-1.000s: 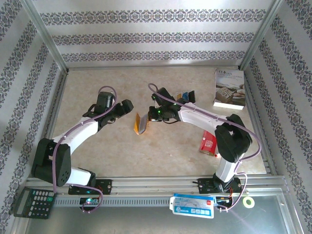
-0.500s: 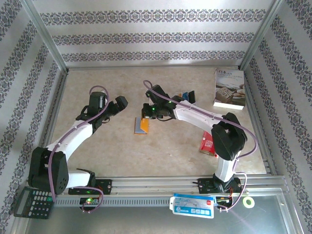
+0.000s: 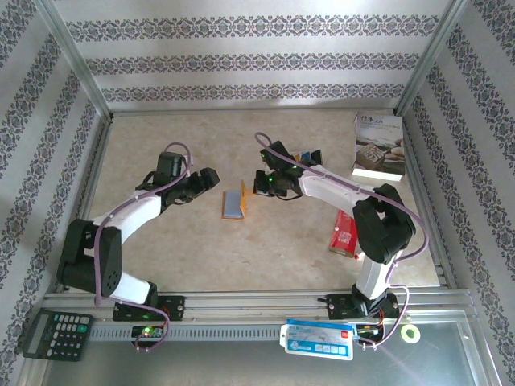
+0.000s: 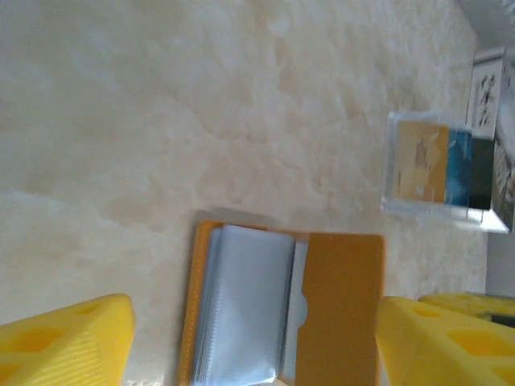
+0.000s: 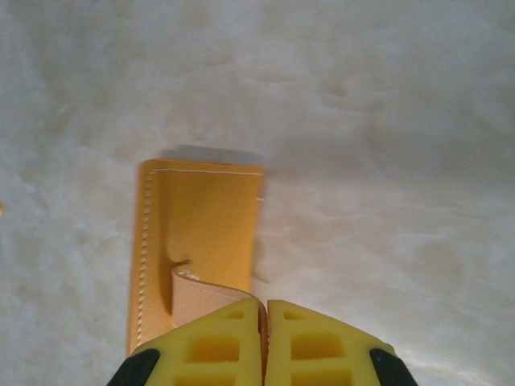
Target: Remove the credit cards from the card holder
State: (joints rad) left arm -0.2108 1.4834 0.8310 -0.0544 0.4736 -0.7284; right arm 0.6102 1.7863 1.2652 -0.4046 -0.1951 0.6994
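the card holder (image 3: 232, 203) lies open in the middle, with the right gripper (image 5: 264, 315) pinched shut on its tab and the left gripper (image 3: 212, 178) gaping empty just left. a few cards (image 3: 308, 158) sit beyond (whether any are in the sleeves, i can't tell).

Grey floral-striped walls (image 3: 241, 64) enclose the scene; light is soft. The tabletop (image 3: 265, 249) is beige marble; aluminium rails (image 3: 257, 298) edge it.

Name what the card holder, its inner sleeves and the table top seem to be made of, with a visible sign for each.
Card holder: matte orange-tan leather or imitation; stitched edge.
Inner sleeves: probably thin, slightly glossy plastic; translucent grey-blue stack.
Table top: stone-look, perhaps laminate; beige marbled veining.
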